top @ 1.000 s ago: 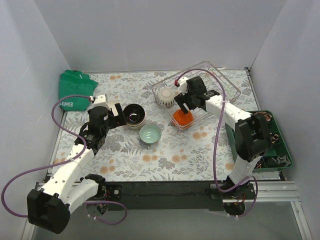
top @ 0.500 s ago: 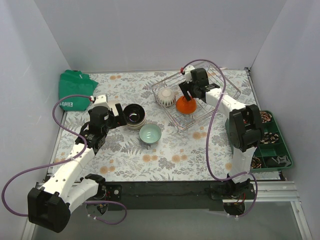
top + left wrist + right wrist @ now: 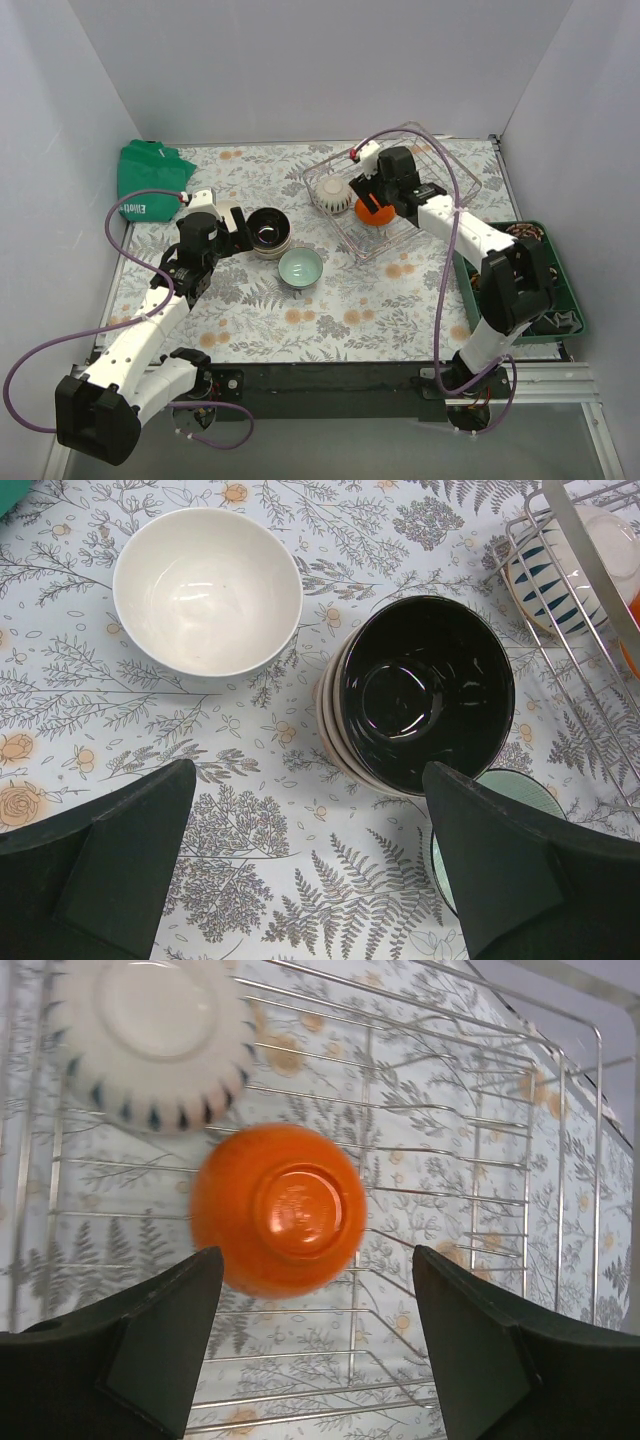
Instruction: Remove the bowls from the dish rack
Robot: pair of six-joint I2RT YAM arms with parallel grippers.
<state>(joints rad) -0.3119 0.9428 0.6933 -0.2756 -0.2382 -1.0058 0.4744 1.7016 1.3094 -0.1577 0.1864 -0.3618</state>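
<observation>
The orange bowl (image 3: pixel 278 1222) has shifted from the dish rack's (image 3: pixel 472 1196) near corner toward its middle, and the right claw (image 3: pixel 315 1260) is hovering over it wide open, holding nothing, so no lift yet.

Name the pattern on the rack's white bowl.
White bowl: dark blue streaks, best in left wrist view.

A table (image 3: pixel 330 310) spread with a pale fern-print cloth carries a crumpled green bag (image 3: pixel 148 180) in its far left corner, a plain white ceramic bowl (image 3: pixel 207 590), a stack of bowls topped by a glossy black one (image 3: pixel 268 230), a pale mint bowl (image 3: pixel 300 267) just beside that stack, and a silvery wire dish rack (image 3: pixel 455 165) right of centre toward the back. A dark green compartment tray (image 3: pixel 560 300) sits at the right edge.
</observation>
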